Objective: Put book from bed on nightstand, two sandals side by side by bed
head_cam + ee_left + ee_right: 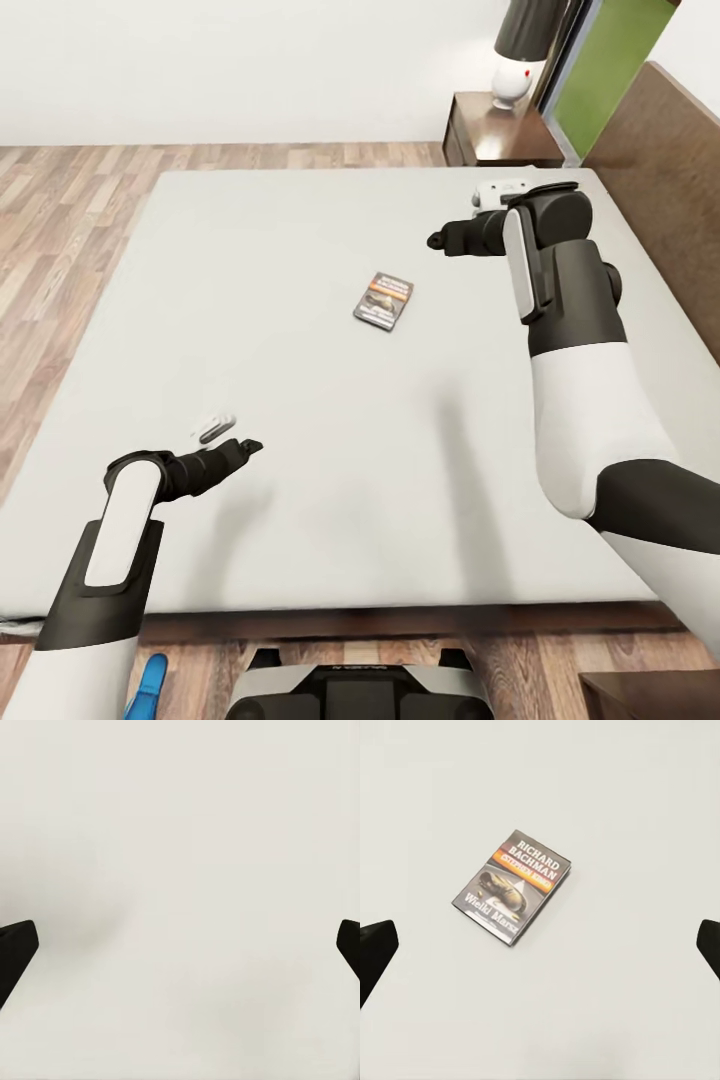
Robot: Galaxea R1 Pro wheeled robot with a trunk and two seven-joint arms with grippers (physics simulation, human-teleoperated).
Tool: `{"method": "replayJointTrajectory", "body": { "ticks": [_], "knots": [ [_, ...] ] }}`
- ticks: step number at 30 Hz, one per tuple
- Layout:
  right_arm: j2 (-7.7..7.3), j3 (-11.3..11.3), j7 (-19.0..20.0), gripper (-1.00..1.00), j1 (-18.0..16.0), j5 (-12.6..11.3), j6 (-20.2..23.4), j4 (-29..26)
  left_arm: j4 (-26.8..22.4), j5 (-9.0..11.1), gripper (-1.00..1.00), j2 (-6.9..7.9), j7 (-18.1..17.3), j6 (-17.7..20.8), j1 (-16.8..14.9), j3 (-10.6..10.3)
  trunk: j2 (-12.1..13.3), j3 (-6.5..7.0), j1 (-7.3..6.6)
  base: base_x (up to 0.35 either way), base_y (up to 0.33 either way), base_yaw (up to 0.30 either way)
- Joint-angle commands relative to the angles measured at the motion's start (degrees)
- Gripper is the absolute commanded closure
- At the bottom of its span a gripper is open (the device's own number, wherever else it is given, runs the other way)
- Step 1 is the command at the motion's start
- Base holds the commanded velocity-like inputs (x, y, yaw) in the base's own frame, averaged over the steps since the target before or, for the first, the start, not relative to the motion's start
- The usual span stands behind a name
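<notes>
Both tools, the left tool (238, 447) and right tool (437, 240), hang spread apart above the bed (250, 300), where the book (384, 300), probably light, thin and stiff, lies flat mid-mattress, best pinched across one edge.

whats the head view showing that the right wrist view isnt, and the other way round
Head view alone: both arms over the bed, the left gripper and right gripper, a nightstand with a lamp beyond the far corner, the wooden floor, and a blue sandal by the near edge.

Right wrist view alone: the cover lettering, readable as "Richard Bachman", and the open gripper's two fingertips.

Both: the book, flat on the off-white mattress.
</notes>
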Motion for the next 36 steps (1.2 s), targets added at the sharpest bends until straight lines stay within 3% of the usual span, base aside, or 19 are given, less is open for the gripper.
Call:
{"method": "replayJointTrajectory", "body": {
  "ticks": [1,13,15,20,25,36],
  "knots": [
    [-0.02,0.0,0.5,-1.00,0.0,0.6,0.2,-0.1,0.0,0.6,-1.00,0.02,0.6,0.2,-0.1,0.0,0.0,-0.07,0.00,0.000,0.000,0.098],
    [-0.21,0.0,0.7,-1.00,-0.1,0.5,-0.1,0.0,0.0,0.9,-1.00,-0.02,0.6,0.8,-1.9,0.0,-4.0,-2.01,2.20,0.000,0.000,0.030],
    [-0.22,-0.1,0.7,-1.00,-0.2,0.5,0.0,0.0,0.0,2.1,-1.00,0.21,0.6,1.2,-3.2,0.2,-4.0,-2.05,2.20,0.000,0.000,0.005],
    [-0.07,-0.3,0.7,-1.00,-1.0,0.5,0.2,1.2,0.0,8.0,-1.00,2.11,1.4,1.7,-5.8,0.2,-4.0,-2.33,2.20,0.000,0.000,0.002],
    [0.02,-0.5,0.7,-1.00,-4.1,0.6,0.2,6.5,0.0,10.8,-1.00,3.49,3.2,1.9,-8.3,0.3,-4.0,-2.72,2.20,0.000,0.000,0.000],
    [0.13,-0.6,0.5,-1.00,-7.0,0.6,-0.7,13.2,0.6,12.0,-1.00,4.15,4.0,2.1,-12.0,0.4,-4.0,-3.68,2.20,0.000,0.000,0.000]
  ]
}}
